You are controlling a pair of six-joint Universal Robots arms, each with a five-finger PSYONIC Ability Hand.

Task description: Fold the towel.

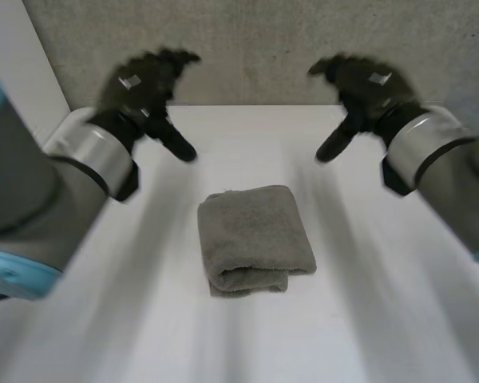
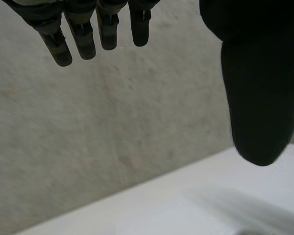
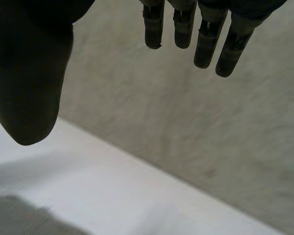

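Big stuff first: white table (image 1: 367,319) runs out of view at the near and side edges, with the grey wall (image 1: 263,40) behind it. The left arm (image 1: 40,199) and right arm (image 1: 451,171) are both cut off at the sides of the head view. The towel (image 1: 254,238) lies mid-table, folded into a thick compact square with its rolled fold edge toward the camera; the inner layers are hidden, so I can't say how many. There's a grey patch (image 3: 19,218) below the thumb in the right wrist view, and I can't tell whether that's the towel. The left hand (image 1: 144,88) and right hand (image 1: 367,88) hang over the far half of the table, well apart from the towel and from each other. Both are spread wide, fingers straight, thumbs splayed, nothing held, nothing touched.
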